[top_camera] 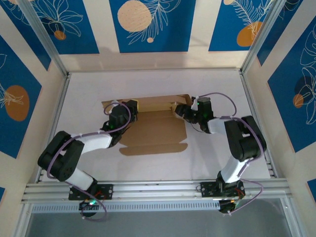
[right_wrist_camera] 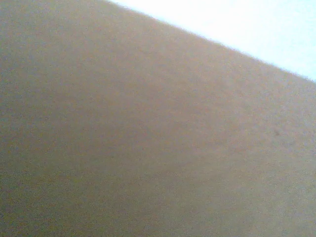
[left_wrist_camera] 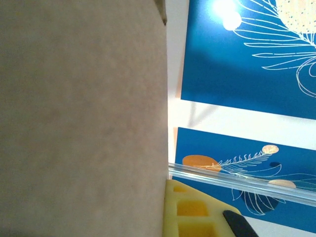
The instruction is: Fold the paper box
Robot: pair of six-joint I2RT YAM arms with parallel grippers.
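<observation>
The paper box (top_camera: 155,131) lies as a brown cardboard sheet mid-table, its back panel raised and a front flap lying flat. My left gripper (top_camera: 132,109) is at the box's back left corner. In the left wrist view a cardboard flap (left_wrist_camera: 79,118) presses flat against the inner side of one yellow finger (left_wrist_camera: 197,212) and hides the other, so the gripper is shut on the flap. My right gripper (top_camera: 179,109) is at the box's back right corner. Close, blurred cardboard (right_wrist_camera: 148,138) covers its fingers in the right wrist view.
The white table (top_camera: 217,89) is bordered by aluminium posts and walls with blue leaf-patterned panels (top_camera: 148,24). A metal rail (top_camera: 158,187) carries both arm bases along the near edge. Bare table lies in front of the box and to either side.
</observation>
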